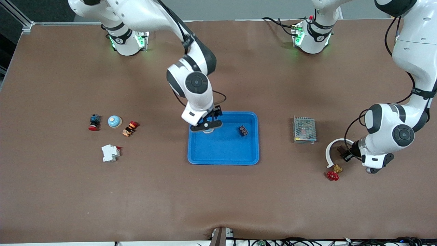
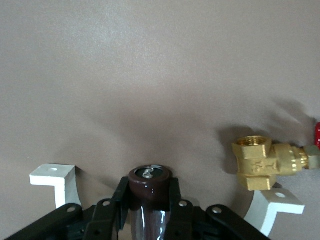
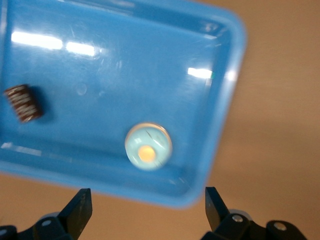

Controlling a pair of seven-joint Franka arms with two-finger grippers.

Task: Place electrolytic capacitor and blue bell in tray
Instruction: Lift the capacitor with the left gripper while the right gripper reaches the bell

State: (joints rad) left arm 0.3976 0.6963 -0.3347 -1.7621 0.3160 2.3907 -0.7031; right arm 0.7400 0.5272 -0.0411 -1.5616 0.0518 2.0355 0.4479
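Note:
The bright blue tray [image 1: 223,155] lies mid-table. A light blue bell [image 3: 148,146] with an orange centre sits in it near the corner toward the right arm's end, and it shows in the front view [image 1: 207,130] under my right gripper. My right gripper [image 1: 206,123] is open and empty above that corner; in the right wrist view [image 3: 147,207] its fingers hang just off the tray's rim [image 3: 220,125]. My left gripper [image 1: 345,153] is shut on a brown electrolytic capacitor [image 2: 150,181], low over the table inside a white C-shaped ring [image 1: 330,150].
A small dark ribbed part [image 1: 243,130] lies in the tray. A second light blue bell [image 1: 114,121], push buttons [image 1: 94,122] and a white breaker [image 1: 110,152] lie toward the right arm's end. A grey mesh box [image 1: 304,130], brass fitting [image 2: 257,162] and red knob [image 1: 332,176] lie near my left gripper.

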